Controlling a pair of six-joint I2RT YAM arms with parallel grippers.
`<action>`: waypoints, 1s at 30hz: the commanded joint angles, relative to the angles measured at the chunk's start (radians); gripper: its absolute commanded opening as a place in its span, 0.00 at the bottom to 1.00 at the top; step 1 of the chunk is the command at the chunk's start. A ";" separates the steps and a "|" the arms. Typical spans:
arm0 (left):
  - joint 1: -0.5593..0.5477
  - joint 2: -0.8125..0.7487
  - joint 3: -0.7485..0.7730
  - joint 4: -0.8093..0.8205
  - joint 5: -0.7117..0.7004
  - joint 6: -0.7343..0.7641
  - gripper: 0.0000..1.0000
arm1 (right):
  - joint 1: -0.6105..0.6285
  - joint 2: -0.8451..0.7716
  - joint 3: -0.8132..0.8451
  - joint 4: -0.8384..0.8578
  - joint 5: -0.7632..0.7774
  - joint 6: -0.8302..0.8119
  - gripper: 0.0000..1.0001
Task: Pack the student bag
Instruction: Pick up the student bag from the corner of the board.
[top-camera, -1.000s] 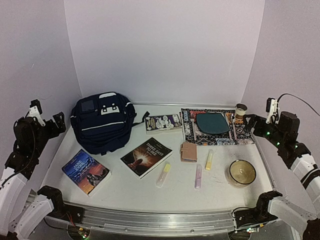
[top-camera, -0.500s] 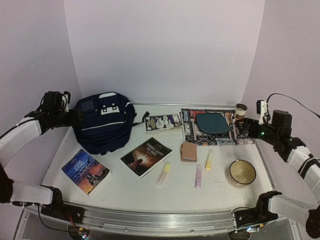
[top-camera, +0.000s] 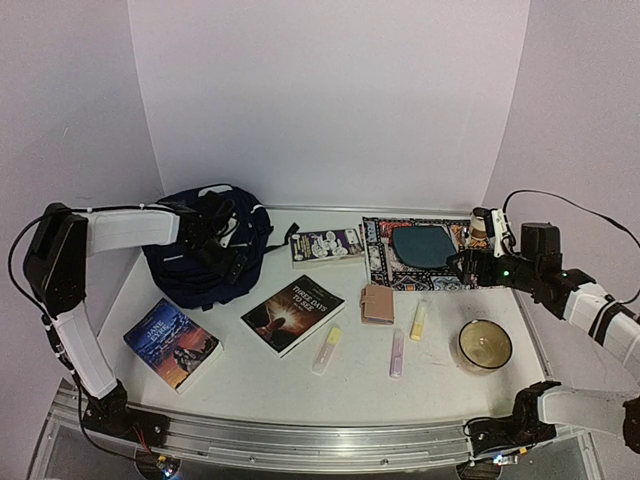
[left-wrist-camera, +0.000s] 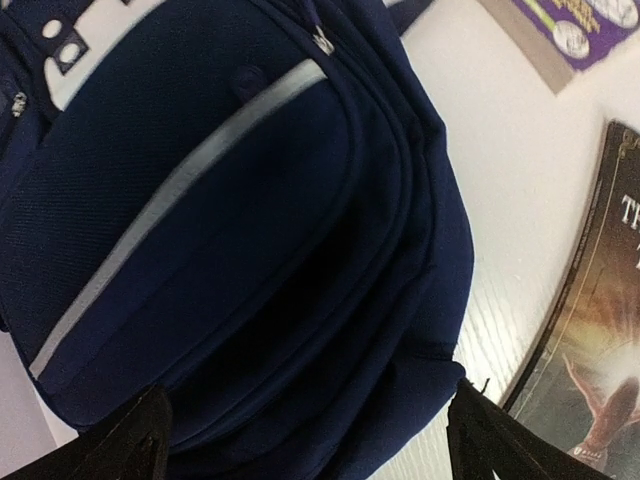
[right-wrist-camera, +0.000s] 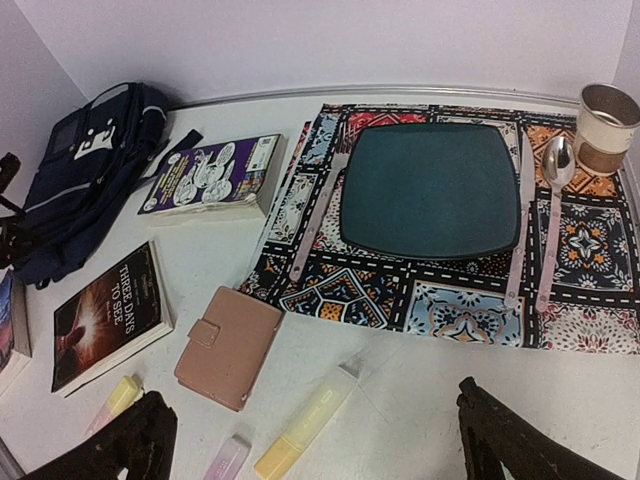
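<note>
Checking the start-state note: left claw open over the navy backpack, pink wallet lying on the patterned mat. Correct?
Not quite. The pink wallet is not on the patterned mat; it lies on the bare table just off the mat's near-left corner, as the right wrist view shows. The rest holds: left claw open over the navy backpack.

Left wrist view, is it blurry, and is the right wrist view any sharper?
Left wrist view: the student bag fills most of the frame, soft throughout, most smeared at the top left. Right wrist view: sharp and evenly lit; the title on the dark book reads clearly.
</note>
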 joint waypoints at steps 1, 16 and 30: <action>-0.048 0.080 0.083 -0.087 -0.078 0.077 0.96 | 0.023 -0.003 0.034 0.004 -0.004 -0.018 0.98; -0.068 0.302 0.217 -0.170 -0.191 0.129 0.38 | 0.063 -0.013 0.027 0.006 -0.013 -0.021 0.98; -0.074 0.127 0.653 -0.448 -0.149 0.072 0.00 | 0.094 -0.020 0.096 -0.023 -0.063 -0.016 0.96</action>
